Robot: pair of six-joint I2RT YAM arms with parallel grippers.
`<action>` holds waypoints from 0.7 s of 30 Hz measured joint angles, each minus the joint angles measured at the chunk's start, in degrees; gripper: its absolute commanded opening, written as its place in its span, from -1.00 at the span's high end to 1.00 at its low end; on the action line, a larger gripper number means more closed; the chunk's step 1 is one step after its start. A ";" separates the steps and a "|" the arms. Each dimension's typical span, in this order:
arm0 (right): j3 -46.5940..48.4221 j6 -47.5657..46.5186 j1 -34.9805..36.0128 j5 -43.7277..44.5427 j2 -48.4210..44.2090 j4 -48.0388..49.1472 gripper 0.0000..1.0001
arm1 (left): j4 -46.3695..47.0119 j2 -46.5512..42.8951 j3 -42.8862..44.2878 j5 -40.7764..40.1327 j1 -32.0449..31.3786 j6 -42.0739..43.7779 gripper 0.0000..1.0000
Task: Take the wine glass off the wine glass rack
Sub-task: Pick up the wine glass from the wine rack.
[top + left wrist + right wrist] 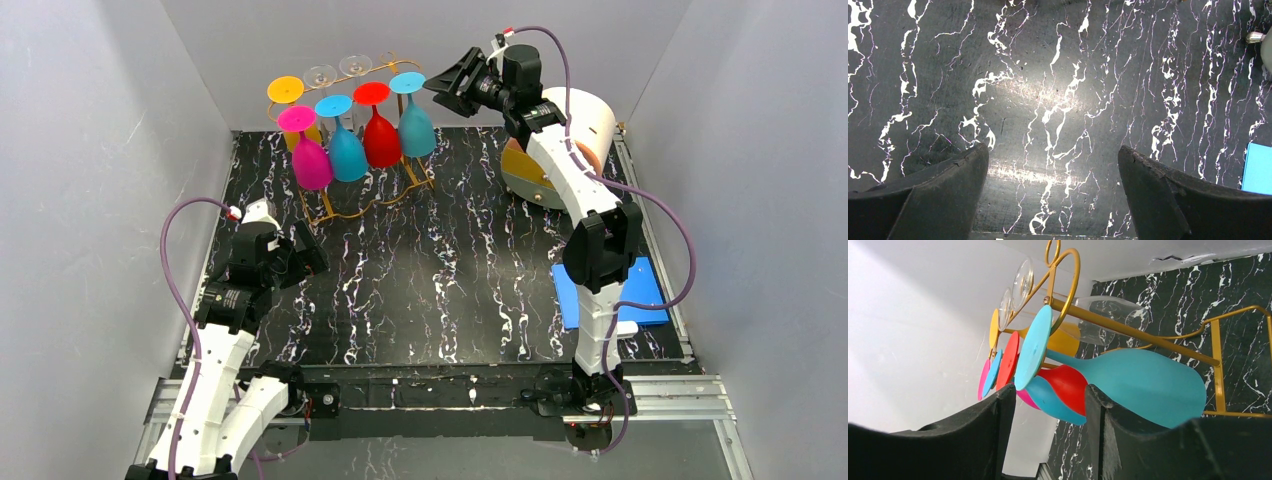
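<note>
The gold wire wine glass rack (345,212) stands at the back of the table, left of centre. Wine glasses hang from it upside down: yellow, magenta, blue, red, a teal wine glass (415,125) and clear ones. My right gripper (447,82) is raised just right of the teal glass's foot (407,83). In the right wrist view the gripper (1050,400) is open. The teal glass (1138,380) and its foot (1033,347) lie just beyond the fingertips, under the rack rail (1128,332). My left gripper (303,255) (1053,150) hangs wide open over bare marble, holding nothing.
A round white and wood drum (575,140) lies at the back right, behind the right arm. A blue pad (610,290) lies at the right edge, and shows as a blue corner (1260,167) in the left wrist view. Grey walls close in the table on three sides.
</note>
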 measured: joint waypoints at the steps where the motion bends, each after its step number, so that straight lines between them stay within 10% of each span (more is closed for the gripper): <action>1: -0.02 0.17 -0.02 -0.02 0.00 0.04 -0.22 | 0.00 0.00 0.00 0.04 0.00 0.00 -0.97; 21: 6.12 1.62 0.28 0.48 4.46 1.33 0.07 | -0.09 0.59 0.00 -0.24 0.00 -0.02 -0.97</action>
